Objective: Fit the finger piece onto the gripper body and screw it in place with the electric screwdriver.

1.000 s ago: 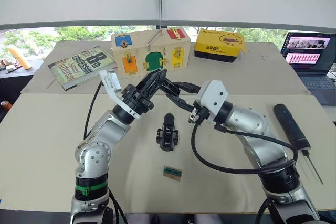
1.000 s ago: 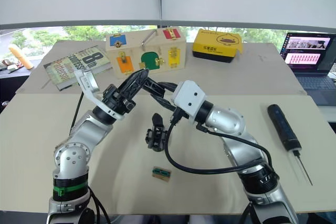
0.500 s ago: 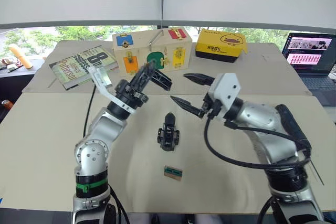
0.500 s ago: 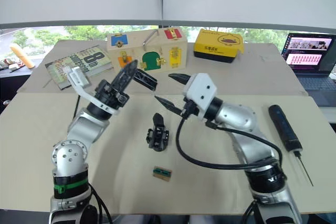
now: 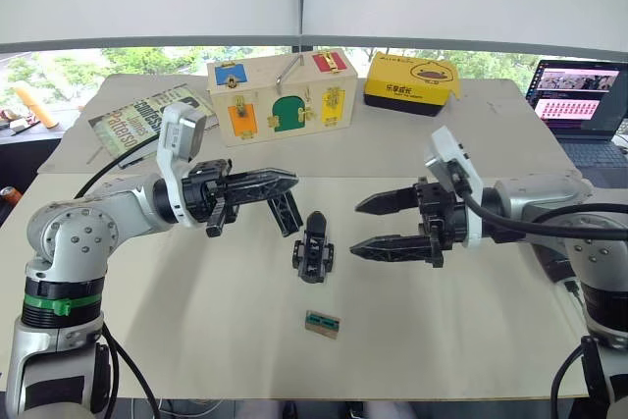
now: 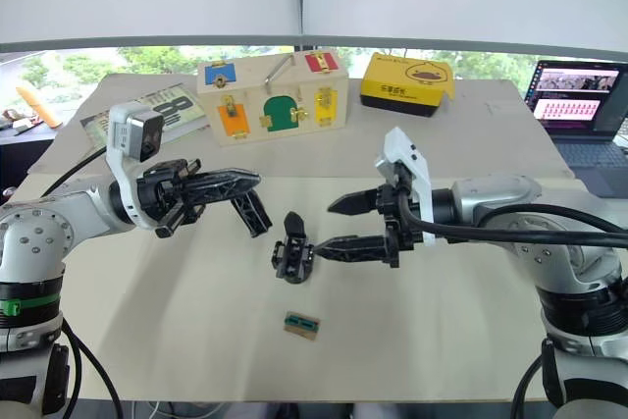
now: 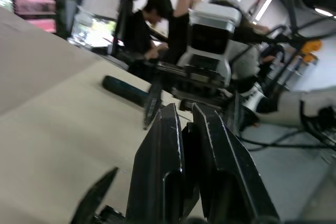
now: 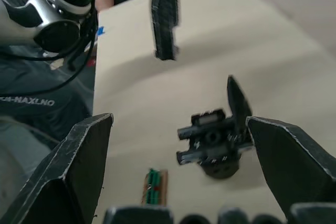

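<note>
Assembly status: the finger piece [image 5: 286,213] is off the table [image 5: 118,301] and clamped in the left end effector [image 5: 280,183], whose fingers are closed narrow on its upper end so that the piece hangs down and slightly tilted from the tips. The gripper body [image 5: 314,247] stands on the table between the two arms, with its own pointed finger sticking up. The piece is near the body, above and to its left, and is not touching it.

The right end effector [image 5: 368,226] is spread wide and holds nothing. Its tips point toward the gripper body from the right side, still well clear above it.

The electric screwdriver [image 7: 125,89] lies on the table in the left wrist view, beyond the right arm and well apart from the work; it is untouched.

A small green-and-tan block [image 5: 323,322] lies on the table nearer the robot than the gripper body.

Judgement: pickup of the piece is complete. Seating it on the body, steadying the body, fetching the screwdriver and driving the screw all remain.
</note>
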`<state>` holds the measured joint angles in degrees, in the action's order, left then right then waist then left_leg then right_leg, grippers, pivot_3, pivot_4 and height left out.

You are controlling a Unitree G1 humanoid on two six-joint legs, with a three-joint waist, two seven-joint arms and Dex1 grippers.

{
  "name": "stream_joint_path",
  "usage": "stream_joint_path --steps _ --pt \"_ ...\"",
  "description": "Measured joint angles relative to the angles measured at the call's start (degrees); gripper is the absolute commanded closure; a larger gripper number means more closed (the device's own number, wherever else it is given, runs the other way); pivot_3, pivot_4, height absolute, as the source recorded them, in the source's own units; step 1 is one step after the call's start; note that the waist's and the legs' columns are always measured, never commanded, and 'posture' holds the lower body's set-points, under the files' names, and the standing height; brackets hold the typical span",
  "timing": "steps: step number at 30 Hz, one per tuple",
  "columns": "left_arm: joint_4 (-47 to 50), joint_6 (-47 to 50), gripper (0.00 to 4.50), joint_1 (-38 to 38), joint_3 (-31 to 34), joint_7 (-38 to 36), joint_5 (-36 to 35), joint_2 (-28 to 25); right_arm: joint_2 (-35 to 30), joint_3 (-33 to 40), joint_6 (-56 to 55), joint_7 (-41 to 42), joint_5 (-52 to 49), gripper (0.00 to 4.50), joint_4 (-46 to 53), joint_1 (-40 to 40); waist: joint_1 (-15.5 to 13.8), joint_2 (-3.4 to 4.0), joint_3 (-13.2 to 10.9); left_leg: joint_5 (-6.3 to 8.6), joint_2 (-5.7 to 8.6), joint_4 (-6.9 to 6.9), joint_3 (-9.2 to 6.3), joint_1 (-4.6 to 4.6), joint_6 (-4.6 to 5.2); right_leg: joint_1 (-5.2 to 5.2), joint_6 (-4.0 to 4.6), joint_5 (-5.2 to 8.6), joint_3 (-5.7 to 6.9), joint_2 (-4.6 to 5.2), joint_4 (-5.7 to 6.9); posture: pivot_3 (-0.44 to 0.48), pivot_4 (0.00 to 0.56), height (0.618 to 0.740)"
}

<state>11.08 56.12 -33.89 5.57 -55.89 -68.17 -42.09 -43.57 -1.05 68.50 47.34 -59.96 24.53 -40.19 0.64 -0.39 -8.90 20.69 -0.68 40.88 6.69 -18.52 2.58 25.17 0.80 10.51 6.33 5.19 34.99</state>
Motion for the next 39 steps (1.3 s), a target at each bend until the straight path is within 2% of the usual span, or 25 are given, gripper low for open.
stream_joint_path --steps 4,12,20,23,32,38,39 --pt "0.49 0.07 4.50 -0.36 -2.83 0.24 1.97 3.84 4.64 -0.87 4.07 -4.61 -4.24 0.02 0.41 -2.22 -0.02 -0.01 0.00 0.00 0.00 0.02 -0.09 -0.12 0.00 0.01 0.01 -0.01 0.15 0.01 0.04 0.000 0.150 0.740" --pt "0.51 0.22 4.50 -0.59 -3.44 0.84 3.47 6.58 11.84 -1.49 9.43 -14.08 -6.70 0.02 -1.56 -4.30 0.20 0.00 0.00 -0.03 -0.01 0.02 -0.18 -0.24 -0.04 0.04 0.01 -0.02 0.39 -0.01 0.08 0.000 0.150 0.740" --pt "0.50 0.71 4.50 -0.59 -3.43 1.23 3.91 7.17 14.33 -1.50 13.71 -18.36 -9.04 0.02 -3.15 -5.58 0.20 0.00 0.00 -0.04 0.02 0.04 -0.27 -0.36 -0.05 0.04 0.01 -0.02 0.58 0.00 0.06 0.000 0.150 0.740" --pt "0.51 0.72 4.50 -0.59 -3.43 0.65 4.16 7.02 14.41 -1.47 14.60 -18.93 -10.32 0.85 -3.17 -6.25 0.22 0.00 0.00 -0.04 0.01 0.03 -0.28 -0.36 -0.05 0.04 0.01 -0.02 0.61 -0.02 0.05 0.000 0.150 0.740" --pt "0.99 1.63 4.50 -0.59 -3.66 -1.17 5.22 6.45 15.01 -1.16 15.57 -21.56 -11.56 3.97 -4.29 -6.48 0.27 0.00 0.00 -0.05 0.03 0.04 -0.29 -0.37 -0.07 0.04 0.01 -0.02 0.63 0.00 0.06 0.000 0.150 0.740" --pt "1.63 1.59 4.50 -0.58 -4.76 -3.01 6.22 6.44 14.02 -1.09 15.43 -20.87 -12.22 4.07 -2.37 -4.96 0.24 0.00 0.00 -0.05 0.04 0.04 -0.30 -0.41 -0.07 0.05 0.01 -0.02 0.66 0.00 0.05 0.000 0.150 0.740" --pt "1.95 2.22 4.04 -0.58 -4.80 -3.36 5.55 6.36 13.67 -1.08 14.61 -20.18 -12.14 4.07 -1.33 -4.06 0.24 0.00 0.00 -0.05 0.03 0.04 -0.32 -0.41 -0.07 0.05 0.00 -0.02 0.66 0.00 0.04 0.000 0.150 0.740"
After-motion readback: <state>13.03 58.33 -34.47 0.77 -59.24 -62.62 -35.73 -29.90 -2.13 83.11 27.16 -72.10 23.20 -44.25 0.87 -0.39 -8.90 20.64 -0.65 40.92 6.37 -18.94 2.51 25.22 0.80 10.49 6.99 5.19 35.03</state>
